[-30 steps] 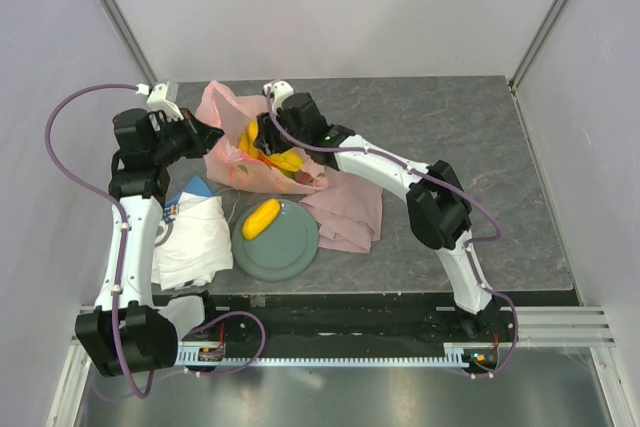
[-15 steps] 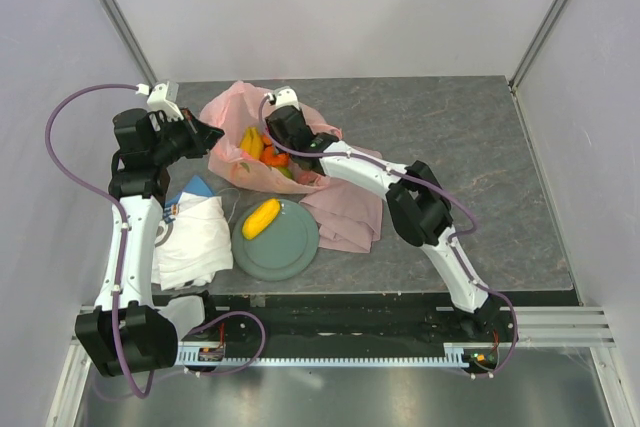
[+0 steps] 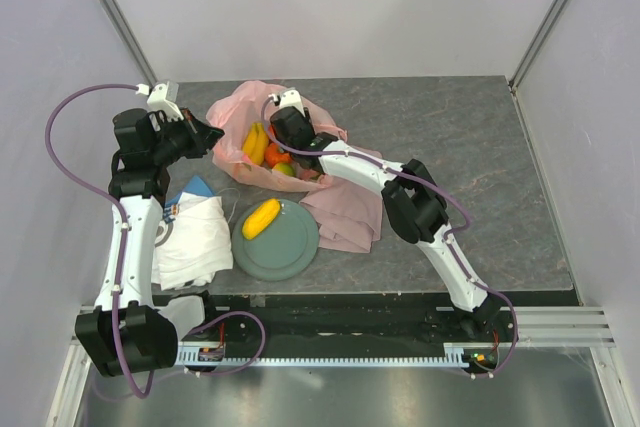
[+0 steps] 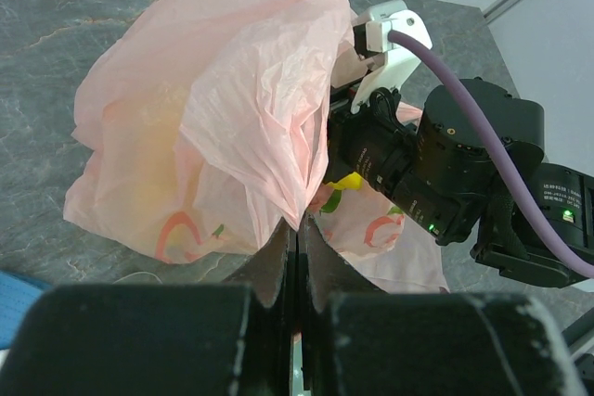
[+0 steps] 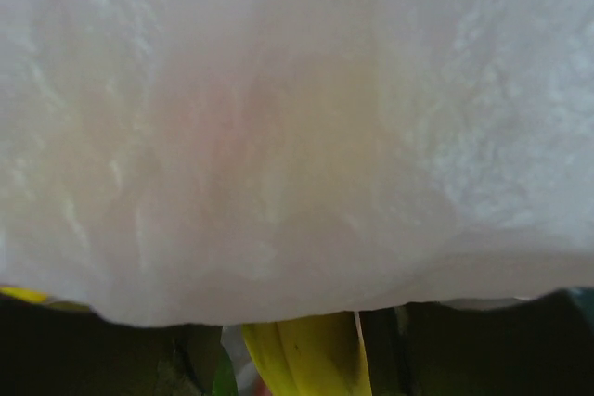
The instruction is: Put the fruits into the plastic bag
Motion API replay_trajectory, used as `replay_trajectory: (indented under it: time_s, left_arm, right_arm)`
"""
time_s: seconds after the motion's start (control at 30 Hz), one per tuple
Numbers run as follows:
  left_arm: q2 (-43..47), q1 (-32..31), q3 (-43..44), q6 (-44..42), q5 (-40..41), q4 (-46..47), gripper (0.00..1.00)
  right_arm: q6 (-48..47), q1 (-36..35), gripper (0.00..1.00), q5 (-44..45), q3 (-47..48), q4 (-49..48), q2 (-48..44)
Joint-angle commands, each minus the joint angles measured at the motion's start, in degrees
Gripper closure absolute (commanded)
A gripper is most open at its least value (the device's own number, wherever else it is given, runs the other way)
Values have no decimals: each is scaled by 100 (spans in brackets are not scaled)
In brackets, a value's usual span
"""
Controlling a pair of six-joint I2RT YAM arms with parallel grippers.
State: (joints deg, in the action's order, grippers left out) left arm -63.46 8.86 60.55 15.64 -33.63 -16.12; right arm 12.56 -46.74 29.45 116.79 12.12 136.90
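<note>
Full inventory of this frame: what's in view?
bag: one, pale pink, back of table, left of centre
bananas: one bunch, yellow, in bag
tangerine: one, orange, in bag
oblong fruit: one, yellow, on plate
plate: one, grey-green, near edge
pink cloth: one, right of plate
white cloth: one, left of plate
table: one, grey
left gripper: shut on bag edge
right gripper: in bag mouth, jaws hidden
</note>
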Motion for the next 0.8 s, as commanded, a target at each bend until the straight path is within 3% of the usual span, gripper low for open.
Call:
replay_trajectory:
  time_s: [0.0,0.1,0.2,0.57,0.7,0.77]
  left_arm:
    - [53,-16,44,106,-153,179,99]
    - [53,-16,35,106,-153,179,98]
    - [62,-16,44,115,-153,179,99]
    - [53,-16,35,106,-144,188,99]
    - [53,-16,35,106,-127,179,99]
    - [53,-16,44,106,-127,179,98]
  right_arm:
    - [-69,-2,33,113,239,-69,-49]
    - [-104,-2,17,122,213,-78,-85]
    - [-113,-2,12,113,142,-69,-137]
    - [-122,-2,12,-175,-174,-262,-540]
    - [10,-2,12,-1106,-1295,-920,-1375]
    - [133,-2,12,-1100,-1693,-1168,-1918]
